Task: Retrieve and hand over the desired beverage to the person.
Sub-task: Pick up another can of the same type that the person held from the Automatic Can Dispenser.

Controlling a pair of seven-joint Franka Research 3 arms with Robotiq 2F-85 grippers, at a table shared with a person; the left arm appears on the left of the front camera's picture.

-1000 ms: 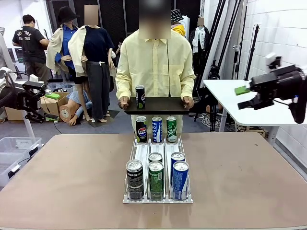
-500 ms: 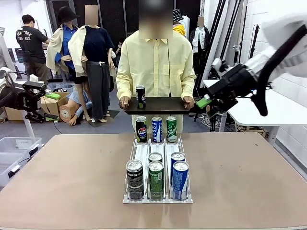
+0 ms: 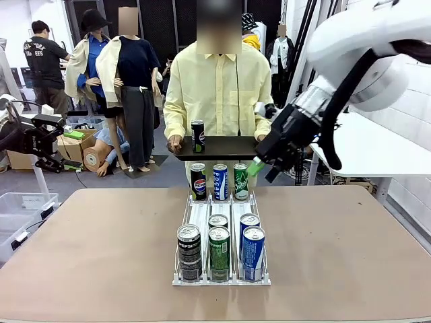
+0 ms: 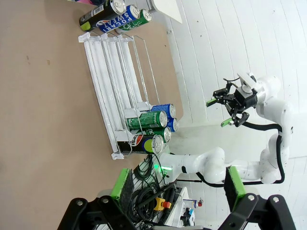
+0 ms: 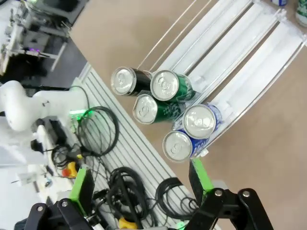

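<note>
**A:** Which step is this?

**B:** The reach, I'd say. The right end effector hangs above the far right corner of the rack, close by the green can. Its fingers are spread wide with nothing between them.

**A:** And the other arm?

**B:** The left end effector sits well off to the rack's left, clear of the table. It is also wide apart and empty.

**A:** Where are the drinks?

**B:** Three stand at the rack's far end: a black can, a blue can and that green one. The near cluster of five bunches at the rack's near end. A lone can stands on the tray, which the person holds just beyond the rack's far end.

**A:** Which one is wanted?

**B:** I can't tell. The lone can may be a hint towards the black ones, but that is a guess.

**A:** What does the next move call for?

**B:** Settling on one can, then lowering the spread fingers squarely around it. The cans stand close side by side, so there is little room to stray. After that it should close firmly, lift straight up out of the rack's lane, and carry the can past the rack's far end to the tray.
</note>
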